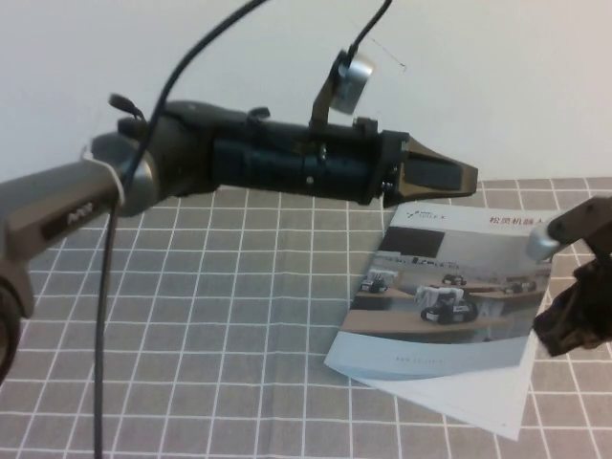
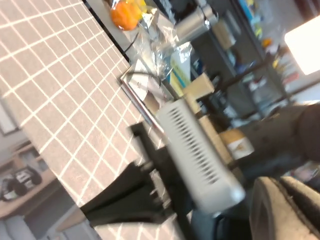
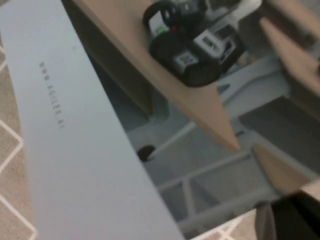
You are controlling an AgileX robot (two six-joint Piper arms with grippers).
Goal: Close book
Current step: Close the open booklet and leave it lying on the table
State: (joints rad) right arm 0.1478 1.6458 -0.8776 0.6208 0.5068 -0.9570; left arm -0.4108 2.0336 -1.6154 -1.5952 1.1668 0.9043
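The left gripper (image 1: 465, 178) hangs in the middle of the high view, above the desk. Its fingers are brought together to a point and grip nothing, and its tip sits just over the middle of the top edge of the book (image 1: 449, 301). The right gripper (image 1: 574, 320) is at the right edge of the frame, low beside the book's right-hand margin; I cannot tell whether it is open or closed. Its wrist camera looks closely down on the printed cover (image 3: 100, 150).

The book lies right of centre on the desk (image 1: 210, 316), cover face up and a little askew to the grid of the checked cloth. A white page (image 1: 483, 406) shows from under the cover along the lower right, so the cover looks down but not squared on what lies beneath. Judged from this, the closing is almost done. What remains is to press the cover flat, gently and straight down rather than dragging it, since thin glossy paper would likely slide on the cloth or crease.

The left arm's black cable (image 1: 103, 316) hangs down the left of the frame, well apart from the book. In the left wrist view an orange object (image 2: 125, 15) and cluttered shelves lie beyond the desk edge, clear of the work. Nothing stands on the cover. Both grippers are close to the book, and that crowding is the one thing to mind.
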